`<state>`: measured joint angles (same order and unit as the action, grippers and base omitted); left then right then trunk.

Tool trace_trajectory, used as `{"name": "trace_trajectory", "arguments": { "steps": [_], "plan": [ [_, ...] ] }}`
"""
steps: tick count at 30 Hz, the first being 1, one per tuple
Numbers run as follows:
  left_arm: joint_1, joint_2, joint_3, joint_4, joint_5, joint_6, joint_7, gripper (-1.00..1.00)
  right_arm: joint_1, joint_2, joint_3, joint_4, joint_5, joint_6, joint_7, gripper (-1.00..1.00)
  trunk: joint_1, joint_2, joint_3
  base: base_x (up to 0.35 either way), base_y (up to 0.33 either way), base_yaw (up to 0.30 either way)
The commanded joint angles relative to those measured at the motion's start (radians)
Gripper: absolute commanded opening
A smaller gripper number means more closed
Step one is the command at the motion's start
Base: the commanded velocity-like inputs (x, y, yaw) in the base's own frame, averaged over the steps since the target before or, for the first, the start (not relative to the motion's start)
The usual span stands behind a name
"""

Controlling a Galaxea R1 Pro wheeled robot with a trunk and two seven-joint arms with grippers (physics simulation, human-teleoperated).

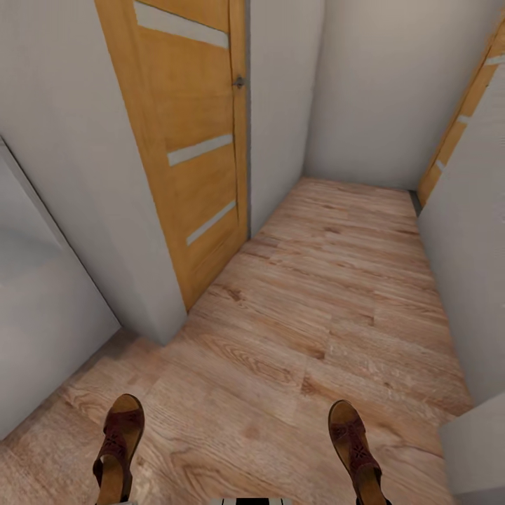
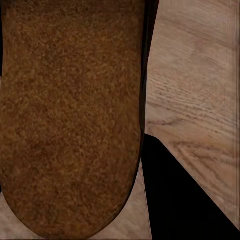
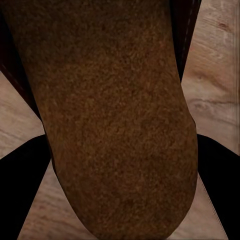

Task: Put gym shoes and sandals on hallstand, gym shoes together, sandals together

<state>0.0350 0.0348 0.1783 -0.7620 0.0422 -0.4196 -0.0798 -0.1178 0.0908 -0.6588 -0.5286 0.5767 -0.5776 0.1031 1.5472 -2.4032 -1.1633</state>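
In the head view two brown sandals stood out at the bottom edge over the wood-plank corridor floor: the left sandal low at the left and the right sandal low at the right, well apart, toes pointing away from the robot, heels cut off by the frame. Dark brown straps crossed their tan footbeds. Neither claw could be made out there, so whether each was clamped on its sandal or merely under it could not be told. In the left wrist view a grainy brown sole of the left sandal lay right against the camera, covering most of the picture, with floor planks beside it and a black wedge below that was too dark to identify. In the right wrist view the right sandal's sole hung likewise close, flanked by dark strap edges, black wedges and bits of floor. Ahead, a tan wooden door with pale horizontal inserts and a small handle sat in the grey left wall; a second such door showed partly at the far right, mostly hidden by a grey wall.
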Motion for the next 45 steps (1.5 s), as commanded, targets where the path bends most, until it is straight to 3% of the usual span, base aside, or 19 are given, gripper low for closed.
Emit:
{"name": "trace_trajectory", "arguments": {
  "steps": [1,15,45],
  "plan": [
    [0.0,-0.001,0.003,-0.001,0.0,-0.001,-0.008,-1.0,-0.001,0.001,-0.009,-0.001,0.002,-0.004,0.011,-1.0,-0.004,0.007,0.004,0.0,0.0,-0.109],
    [0.0,-0.004,-0.001,0.0,-0.003,-0.001,-0.009,-1.0,-0.001,0.003,-0.009,0.002,0.007,-0.003,0.012,-1.0,-0.004,0.007,0.023,-0.004,0.017,-0.086],
    [0.0,-0.003,0.001,0.001,0.005,-0.002,-0.008,-1.0,-0.001,0.003,-0.008,0.002,0.006,-0.002,0.011,-1.0,-0.004,0.007,0.025,-0.132,0.279,0.022]
  ]
}}
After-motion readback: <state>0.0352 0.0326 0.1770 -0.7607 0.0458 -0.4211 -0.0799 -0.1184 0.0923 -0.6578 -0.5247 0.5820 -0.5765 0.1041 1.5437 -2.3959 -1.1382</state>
